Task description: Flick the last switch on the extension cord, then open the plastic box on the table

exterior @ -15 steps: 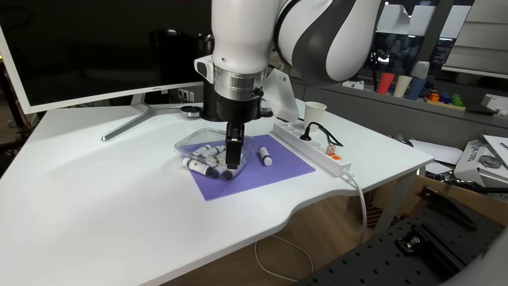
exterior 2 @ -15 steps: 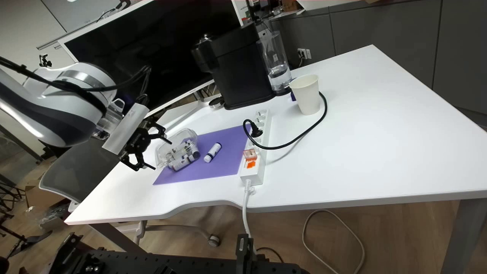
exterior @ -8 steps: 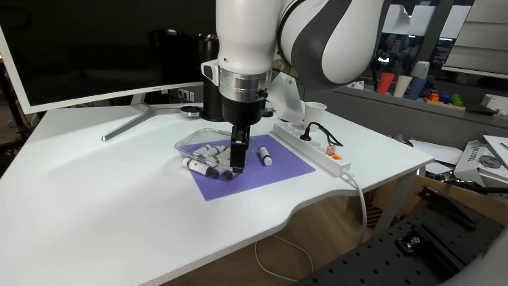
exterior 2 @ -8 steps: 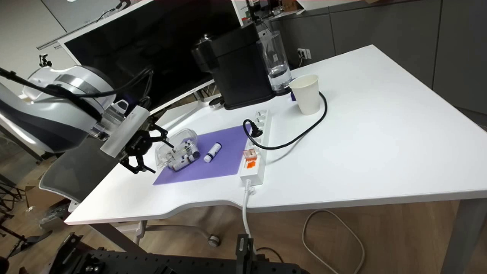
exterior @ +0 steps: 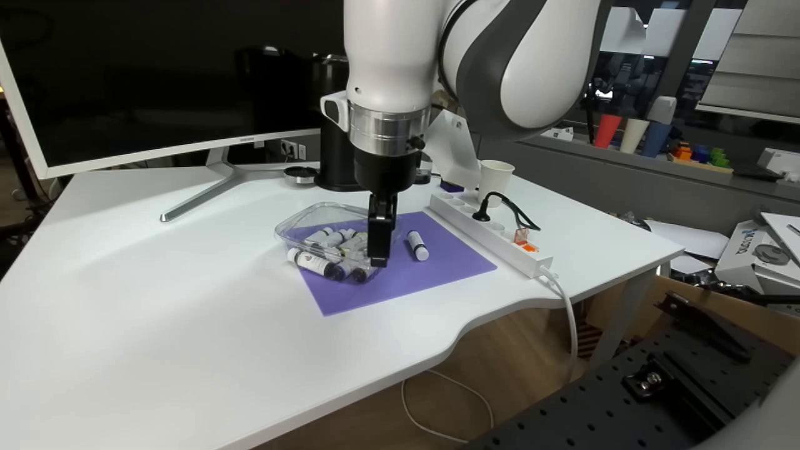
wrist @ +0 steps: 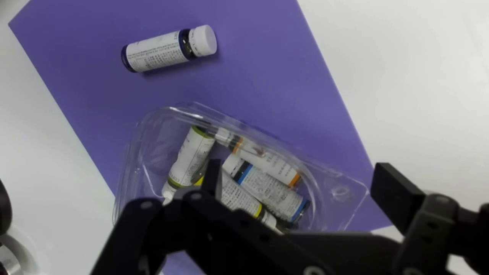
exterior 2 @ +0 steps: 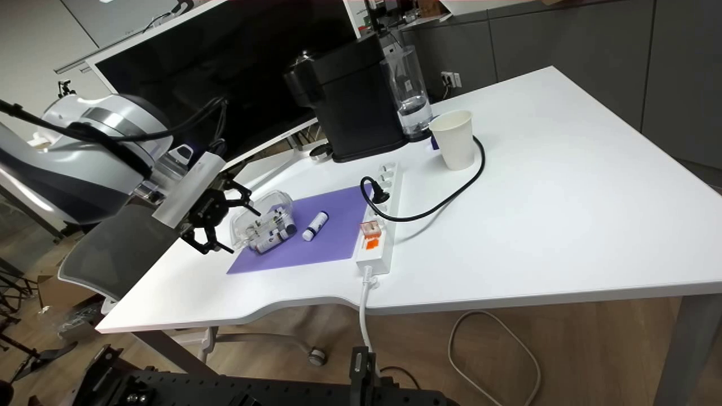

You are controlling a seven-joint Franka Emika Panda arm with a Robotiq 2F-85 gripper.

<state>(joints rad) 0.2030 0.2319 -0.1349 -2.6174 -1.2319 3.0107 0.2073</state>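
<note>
Hand point(exterior 2: 246, 233) crept sideways a bit, spread wide near the clear plastic box point(wrist: 158, 152), probably lining up to pop it.

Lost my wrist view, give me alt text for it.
The open tool partly hides a clear plastic box holding labelled bottles. Above it in the picture, a separate white-capped bottle lies on a purple sheet.

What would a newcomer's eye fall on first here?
Likely the flat purple sheet on the white desk, partly under a clear plastic box of small labelled bottles. The black two-fingered gripper hangs open by that box. A long white power strip with orange parts lies beside the sheet.
</note>
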